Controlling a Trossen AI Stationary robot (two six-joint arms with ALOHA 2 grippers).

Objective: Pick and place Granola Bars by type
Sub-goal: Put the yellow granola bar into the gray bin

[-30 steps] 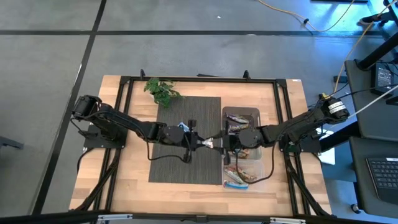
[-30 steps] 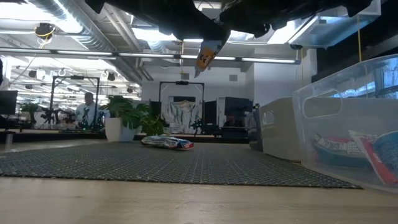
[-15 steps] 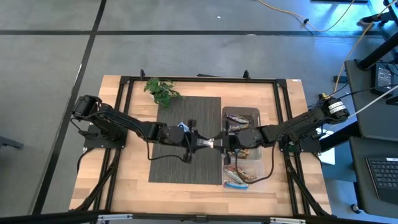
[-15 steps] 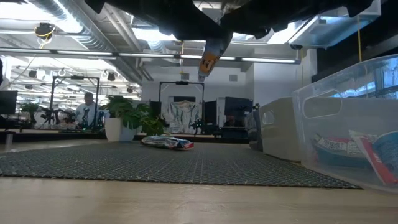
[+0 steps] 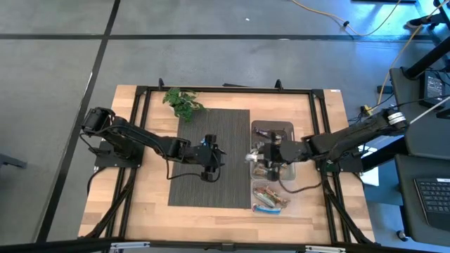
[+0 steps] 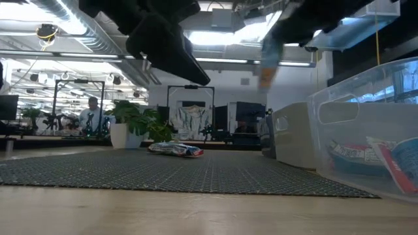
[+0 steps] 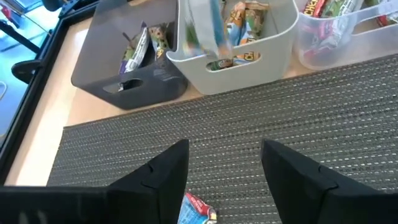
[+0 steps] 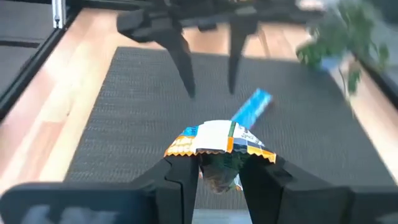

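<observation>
My right gripper [image 8: 219, 163] is shut on an orange, white and blue Granola Bar [image 8: 217, 144] and holds it in the air beside the bins [image 5: 252, 156]. My left gripper [image 7: 224, 149] hangs open over the dark woven mat [image 5: 214, 156] with nothing between its fingers. A blue-white-red bar [image 8: 254, 104] lies flat on the mat under the left gripper, and also shows in the left wrist view [image 7: 198, 208] and the low view [image 6: 175, 149]. More bars lie in the dark grey bin [image 7: 124, 68], the white bin [image 7: 242, 37] and the clear bin [image 7: 336, 25]. My right gripper pinches the bar between its two fingers, which reach in slanting down from the table's right side. The bar's crimped end [image 8: 214, 138] sticks out past the fingertips. The bar is lifted clear of the mat [image 6: 268, 62].
A green plant in a white pot stands at the mat's far left corner. The three bins stand in a row along the mat's right edge, dark grey farthest [image 5: 273, 130], clear nearest [image 5: 271, 200]. Black frame rails [image 5: 225, 90] run around the table.
My left gripper has opened and let go of the bar, then drawn back a little toward the table's left. My right gripper has closed on that bar and carried it toward the table's right, toward the bins.
</observation>
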